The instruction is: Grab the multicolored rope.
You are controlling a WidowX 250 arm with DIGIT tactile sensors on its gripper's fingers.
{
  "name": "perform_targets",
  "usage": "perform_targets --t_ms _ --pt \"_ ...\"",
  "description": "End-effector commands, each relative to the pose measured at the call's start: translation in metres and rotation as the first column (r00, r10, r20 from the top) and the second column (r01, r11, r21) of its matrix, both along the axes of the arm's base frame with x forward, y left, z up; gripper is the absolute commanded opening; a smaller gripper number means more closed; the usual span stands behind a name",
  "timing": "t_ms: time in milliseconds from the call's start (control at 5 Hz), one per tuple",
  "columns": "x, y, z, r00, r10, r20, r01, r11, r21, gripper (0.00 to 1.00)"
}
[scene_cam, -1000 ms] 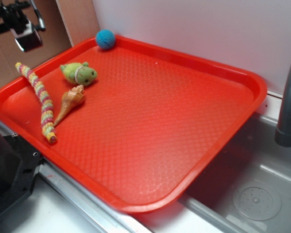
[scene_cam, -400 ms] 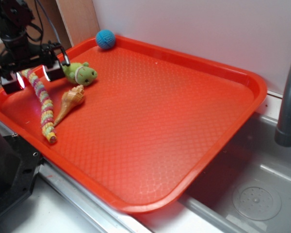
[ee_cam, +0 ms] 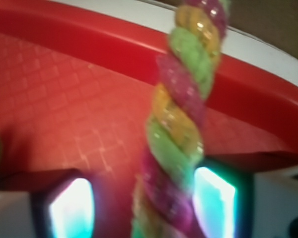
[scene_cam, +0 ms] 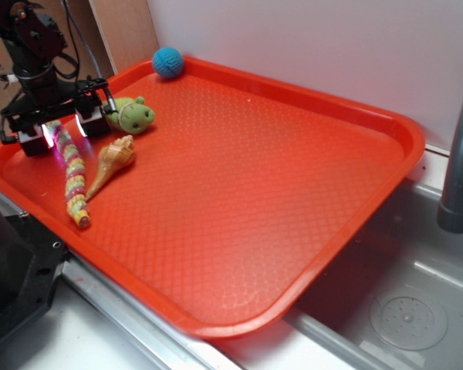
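Note:
The multicolored rope (scene_cam: 75,181), twisted in pink, yellow and pale green, lies along the left side of the red tray (scene_cam: 347,108). My gripper (scene_cam: 62,132) is open and low over the rope's far half, one finger on each side of it. In the wrist view the rope (ee_cam: 181,129) runs up between the two glowing pads (ee_cam: 72,208), much closer to the right one; contact with it cannot be judged. The rope's far end is hidden behind the gripper in the exterior view.
A tan seashell (scene_cam: 112,160) lies just right of the rope, and a green plush toy (scene_cam: 131,116) sits right beside the gripper. A blue ball (scene_cam: 168,62) rests at the tray's far rim. A grey faucet (scene_cam: 459,154) and sink (scene_cam: 405,312) are at the right.
The gripper has come down from the upper left onto the tray and now straddles the rope's far half, lower than 0.4 s ago. The rope and toys have not moved.

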State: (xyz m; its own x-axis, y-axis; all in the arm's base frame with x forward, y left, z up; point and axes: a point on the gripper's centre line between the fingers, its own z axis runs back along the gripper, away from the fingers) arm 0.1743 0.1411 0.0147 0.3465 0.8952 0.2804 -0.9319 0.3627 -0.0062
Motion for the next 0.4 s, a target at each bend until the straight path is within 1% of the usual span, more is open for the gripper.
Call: perform_targets --t_ms 0,200 --pt "-0.013 0.009 0.012 0.999 -0.03 -0.01 0.03 0.999 -0.022 0.0" --pt "-0.012 0.011 0.033 0.986 -0.161 -0.046 0.158 0.985 -0.068 0.0"
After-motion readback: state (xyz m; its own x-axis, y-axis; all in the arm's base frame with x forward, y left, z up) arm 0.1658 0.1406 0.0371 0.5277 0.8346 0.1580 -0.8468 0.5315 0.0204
